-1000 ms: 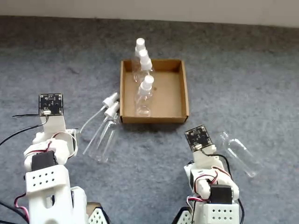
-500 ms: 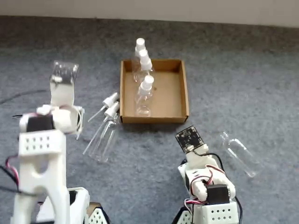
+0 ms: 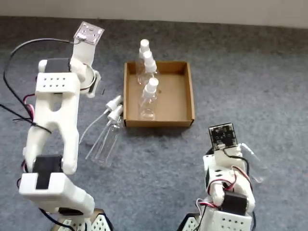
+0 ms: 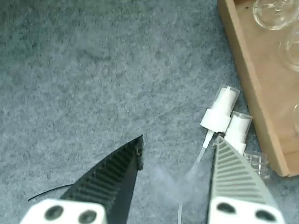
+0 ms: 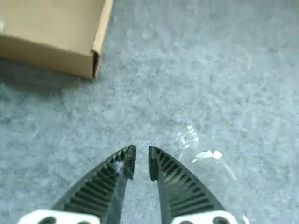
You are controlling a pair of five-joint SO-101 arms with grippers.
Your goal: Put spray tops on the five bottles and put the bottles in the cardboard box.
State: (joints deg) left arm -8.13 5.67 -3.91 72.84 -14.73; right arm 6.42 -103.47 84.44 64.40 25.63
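The cardboard box (image 3: pixel 183 91) holds three clear bottles with white spray tops (image 3: pixel 152 84), standing along its left side. Left of the box an uncapped bottle (image 3: pixel 107 138) lies on the carpet beside two loose spray tops (image 3: pixel 114 102) with thin tubes. My left gripper (image 4: pixel 180 150) is open above the carpet, close to the loose spray tops (image 4: pixel 219 109) and the uncapped bottle's neck (image 4: pixel 238 128). An uncapped clear bottle (image 3: pixel 252 161) lies at the right. My right gripper (image 5: pixel 141 157) is shut and empty, just beside that bottle's neck (image 5: pixel 198 147).
Grey carpet covers the whole table. The box's near wall (image 5: pixel 51 46) stands ahead of the right gripper, and its left wall (image 4: pixel 247 88) runs beside the left one. Black cables (image 3: pixel 14 53) trail at the far left.
The left arm rose from the front left and stretched forward to the spot left of the box. The right arm swung right, over the uncapped bottle there.
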